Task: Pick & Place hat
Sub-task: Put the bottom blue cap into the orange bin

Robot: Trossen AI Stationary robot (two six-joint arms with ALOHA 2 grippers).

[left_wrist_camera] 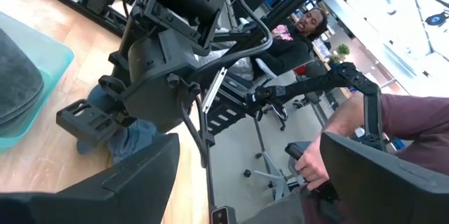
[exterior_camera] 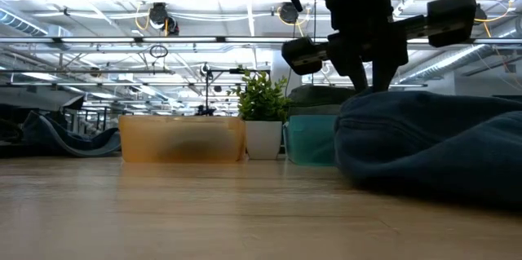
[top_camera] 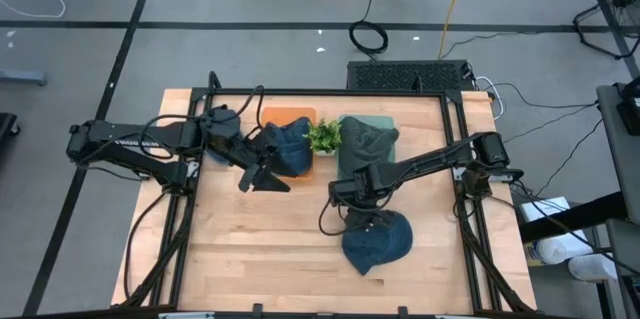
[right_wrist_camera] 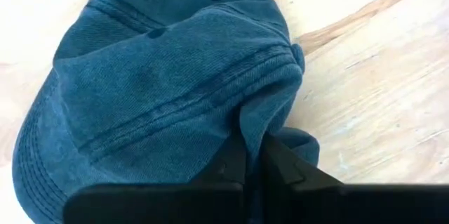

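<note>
A blue denim baseball cap (top_camera: 378, 241) lies on the light wooden table (top_camera: 250, 259), on the near side of the small green potted plant in a white pot (top_camera: 323, 139) and a little toward the right arm's side. The right gripper (top_camera: 367, 221) is down on the cap's rear edge, the edge closest to the plant; in its wrist view the two dark fingers (right_wrist_camera: 242, 159) are pressed together with a fold of the cap's fabric pinched between them. The plant stands between two bins at the table's far side: an orange translucent plastic bin (top_camera: 287, 117) on its left-arm side, with a second dark blue cap (top_camera: 287, 147) lying in it, and a teal translucent plastic bin (top_camera: 368, 129) on its right-arm side, holding a grey-green cap (top_camera: 365, 144). The left gripper (top_camera: 262, 176) hovers just in front of the orange bin, near the plant, its fingers (left_wrist_camera: 137, 175) spread wide and holding nothing. Beyond the table, the left wrist view shows a seated person (left_wrist_camera: 298, 31) and another person's hand (left_wrist_camera: 309, 166).
</note>
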